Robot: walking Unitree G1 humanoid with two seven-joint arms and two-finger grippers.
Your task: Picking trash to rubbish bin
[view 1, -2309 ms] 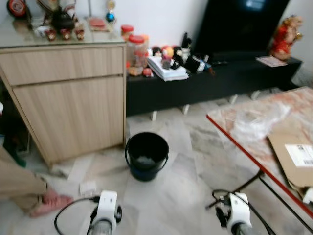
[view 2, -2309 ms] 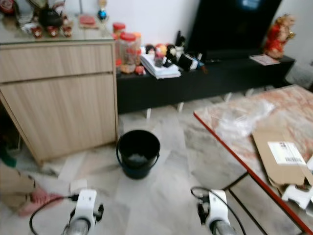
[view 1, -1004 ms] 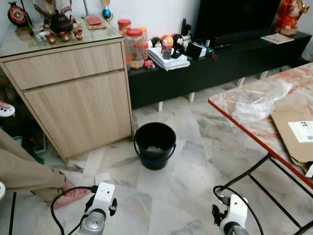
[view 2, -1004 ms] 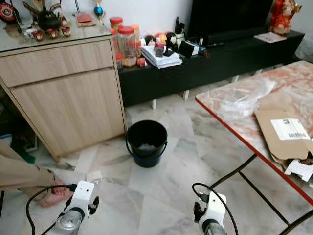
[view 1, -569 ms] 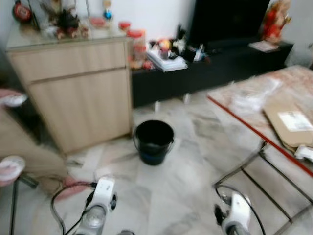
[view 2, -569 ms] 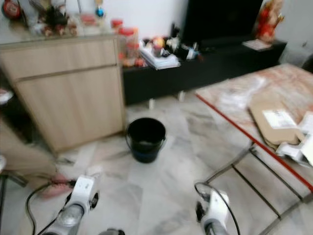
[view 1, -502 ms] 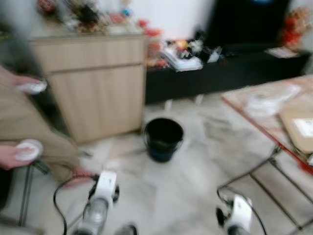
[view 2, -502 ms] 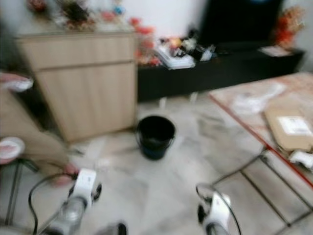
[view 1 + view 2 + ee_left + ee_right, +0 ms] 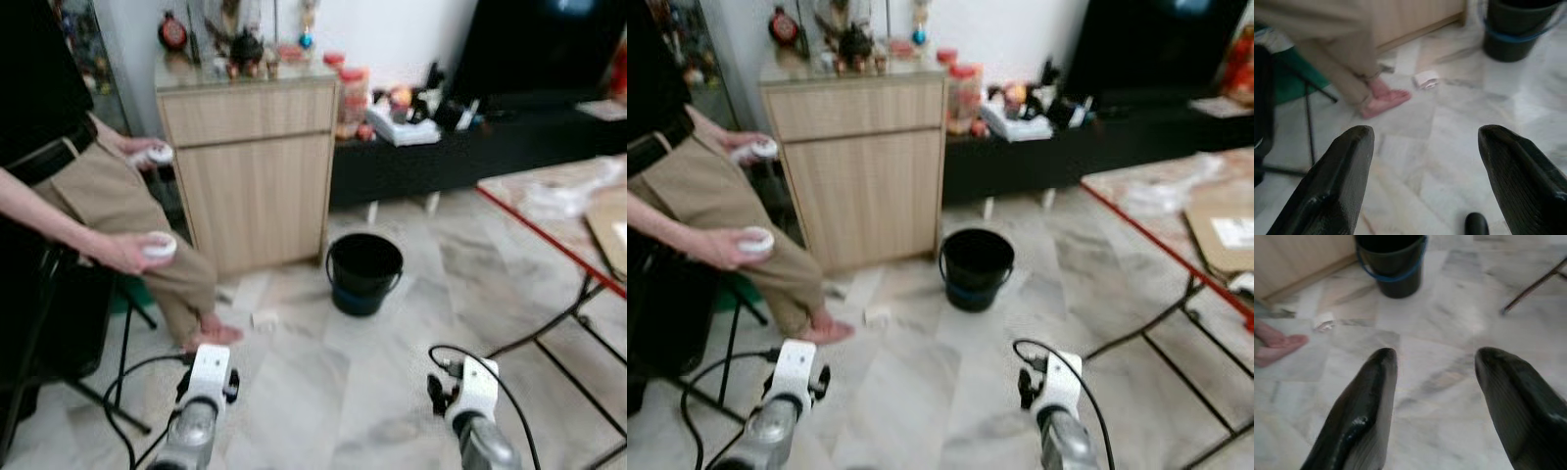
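A black bucket (image 9: 364, 274) with a blue band stands on the marble floor in front of the wooden cabinet (image 9: 255, 166). A small crumpled white scrap (image 9: 264, 319) lies on the floor to the bucket's left, near a person's bare foot (image 9: 211, 336). The left wrist view has my left gripper (image 9: 1426, 134) open above bare tiles, the scrap (image 9: 1426, 80) and the bucket (image 9: 1520, 24) beyond it. In the right wrist view my right gripper (image 9: 1436, 357) is open over the floor, short of the bucket (image 9: 1393, 264). Nothing is held in either.
A person in tan trousers (image 9: 108, 196) sits at the left holding white controllers, on a stool with black legs (image 9: 122, 352). A red-edged table (image 9: 549, 230) with metal legs stands at the right. A black TV bench (image 9: 470, 147) runs along the back wall.
The whole picture has shifted right as the camera turned left, bringing the seated person into view. The bucket and scrap stay in place on the floor.
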